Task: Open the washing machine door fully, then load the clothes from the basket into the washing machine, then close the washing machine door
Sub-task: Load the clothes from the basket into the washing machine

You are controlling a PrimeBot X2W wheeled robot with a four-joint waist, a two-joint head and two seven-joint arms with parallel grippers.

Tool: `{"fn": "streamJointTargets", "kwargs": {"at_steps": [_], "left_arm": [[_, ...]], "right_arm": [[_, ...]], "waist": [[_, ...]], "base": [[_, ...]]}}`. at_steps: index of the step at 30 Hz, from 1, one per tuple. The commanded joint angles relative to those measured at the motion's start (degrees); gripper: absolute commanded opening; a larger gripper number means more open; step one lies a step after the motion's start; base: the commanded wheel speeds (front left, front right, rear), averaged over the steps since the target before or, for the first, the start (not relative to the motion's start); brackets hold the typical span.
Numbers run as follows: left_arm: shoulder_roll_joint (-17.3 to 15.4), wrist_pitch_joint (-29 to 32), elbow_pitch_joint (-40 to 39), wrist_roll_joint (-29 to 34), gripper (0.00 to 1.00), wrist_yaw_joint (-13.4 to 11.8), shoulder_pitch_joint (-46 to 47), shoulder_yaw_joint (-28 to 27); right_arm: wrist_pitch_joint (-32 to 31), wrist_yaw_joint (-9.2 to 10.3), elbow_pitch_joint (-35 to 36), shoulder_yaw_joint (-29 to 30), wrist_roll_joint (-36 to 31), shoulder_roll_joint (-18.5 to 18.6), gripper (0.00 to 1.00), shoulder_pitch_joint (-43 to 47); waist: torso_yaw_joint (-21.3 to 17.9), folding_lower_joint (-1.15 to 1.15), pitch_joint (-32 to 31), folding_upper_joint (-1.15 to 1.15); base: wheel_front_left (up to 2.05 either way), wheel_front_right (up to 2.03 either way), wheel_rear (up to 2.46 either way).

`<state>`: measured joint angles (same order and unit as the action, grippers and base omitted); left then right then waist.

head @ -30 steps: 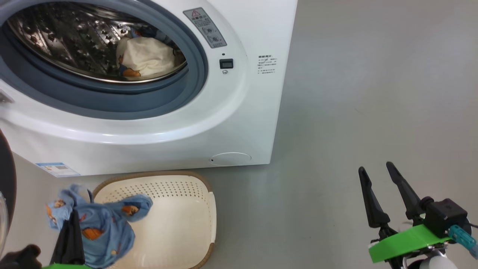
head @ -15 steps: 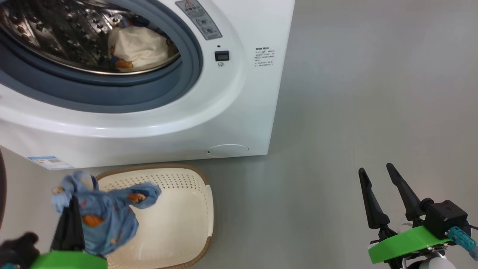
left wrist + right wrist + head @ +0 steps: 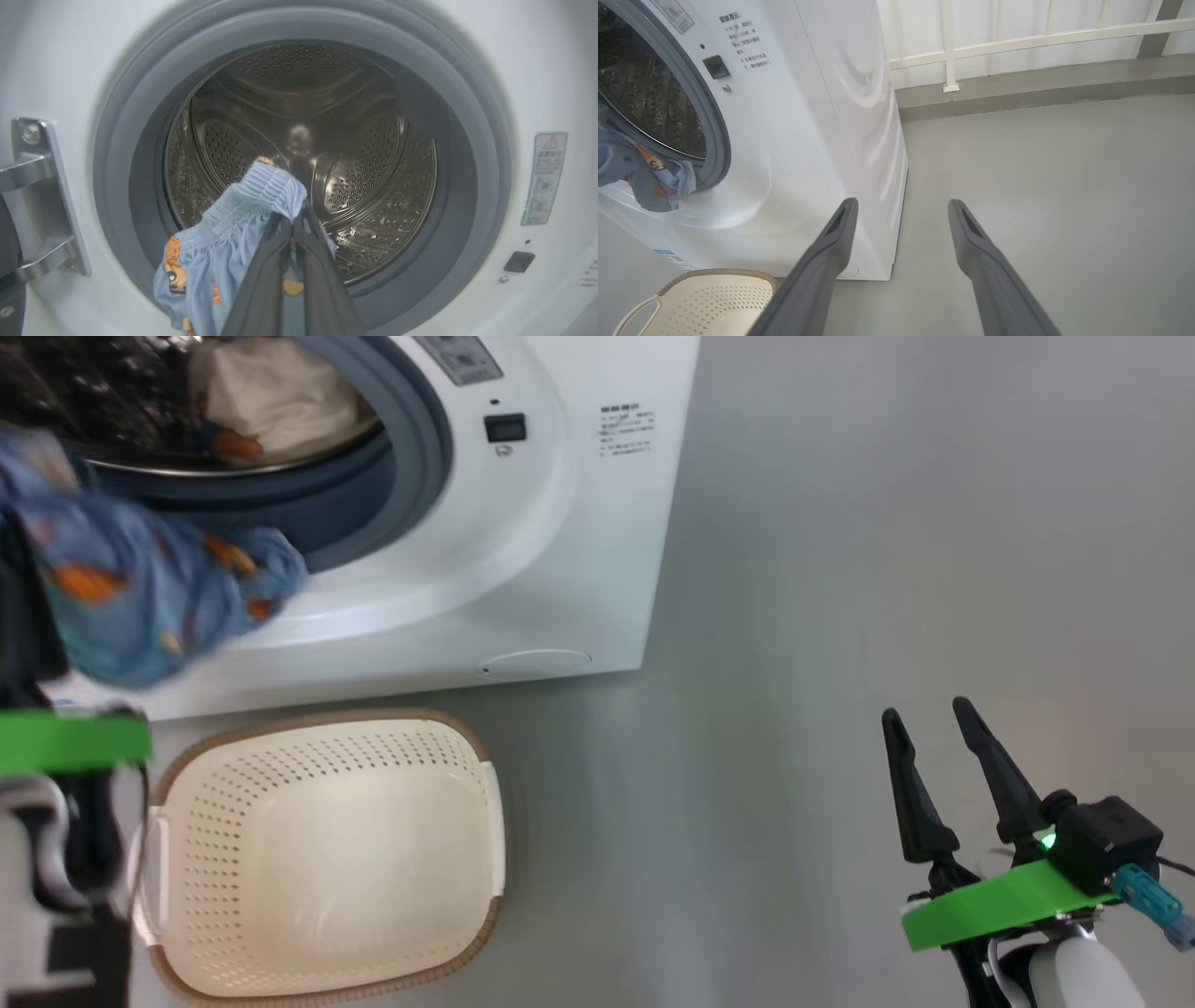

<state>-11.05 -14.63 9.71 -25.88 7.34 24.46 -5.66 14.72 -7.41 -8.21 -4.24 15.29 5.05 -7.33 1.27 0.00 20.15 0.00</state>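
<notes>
My left gripper (image 3: pixel 293 220) is shut on the light blue clothes (image 3: pixel 219 242), a garment with orange prints. It hangs just in front of the washing machine (image 3: pixel 523 551) opening, level with the grey-blue gasket (image 3: pixel 472 196). The same garment (image 3: pixel 140 588) droops over the lower gasket in the head view. A cream garment (image 3: pixel 271 397) lies inside the steel drum (image 3: pixel 364 177). The basket (image 3: pixel 317 849) stands on the floor below the opening, with nothing in it. A dark sliver of the door (image 3: pixel 5 280) shows by the hinge. My right gripper (image 3: pixel 934 728) hovers open and empty over the floor to the right.
A steel hinge bracket (image 3: pixel 42 196) sits left of the opening. The latch socket (image 3: pixel 504 427) and a warning sticker (image 3: pixel 544 177) are on its right. Bare grey floor (image 3: pixel 887 569) stretches right of the machine to a white railing (image 3: pixel 1017 42).
My left gripper has lifted the light blue garment out of the basket and up to the drum opening. The head view has shifted. The right gripper has moved only slightly.
</notes>
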Motion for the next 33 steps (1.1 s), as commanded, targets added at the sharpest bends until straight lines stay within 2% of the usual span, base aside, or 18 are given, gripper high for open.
{"fn": "streamJointTargets", "kwargs": {"at_steps": [1, 5, 7, 17, 24, 28, 33], "left_arm": [[-3.02, -0.37, -1.24, 0.84, 0.00, 0.14, 4.97, -2.34], [-3.81, -0.37, 0.98, 1.44, 0.00, 0.14, 10.27, -1.86], [-4.10, -0.37, 4.66, 1.26, 0.00, 0.14, 13.43, -0.73], [-6.47, -0.27, 33.07, -0.44, 0.00, 0.14, 30.92, 4.17], [-9.21, -0.17, 45.84, -2.73, 0.00, 0.14, 41.27, 7.67], [-11.68, -0.31, 45.75, -4.21, 0.00, 0.14, 46.28, 9.26], [-14.34, -0.35, 35.68, -2.56, 0.00, 0.14, 49.25, 6.70]], "right_arm": [[0.28, -0.08, 1.50, -1.39, 0.24, -0.43, 1.00, -1.52], [0.28, -0.08, 1.66, -1.31, 0.26, -0.88, 1.00, -2.23], [0.28, -0.08, 1.78, -1.40, 0.26, -1.17, 1.00, -2.66], [0.28, -0.08, 2.21, -2.61, 0.69, -2.04, 1.00, -5.17], [0.28, -0.08, 2.68, -4.21, 1.63, -2.14, 1.00, -6.69], [0.28, -0.08, 3.08, -5.11, 2.68, -2.16, 1.00, -7.84], [0.28, -0.08, 3.77, -5.15, 3.27, -2.16, 1.00, -9.02]], "waist": [[-1.50, 0.00, 2.20, 0.00], [-2.23, 0.00, 3.58, 0.00], [-2.70, 0.00, 4.42, 0.00], [-5.97, 0.00, 8.46, 0.00], [-8.43, 0.00, 11.64, 0.00], [-10.01, 0.00, 13.70, 0.00], [-10.88, 0.00, 16.04, 0.00]], "base": [[0.00, 0.00, 0.00], [0.00, 0.00, 0.00], [0.00, 0.00, 0.00], [0.00, 0.00, 0.00], [0.00, 0.00, 0.00], [0.00, 0.00, 0.00], [0.00, 0.00, 0.00]]}}
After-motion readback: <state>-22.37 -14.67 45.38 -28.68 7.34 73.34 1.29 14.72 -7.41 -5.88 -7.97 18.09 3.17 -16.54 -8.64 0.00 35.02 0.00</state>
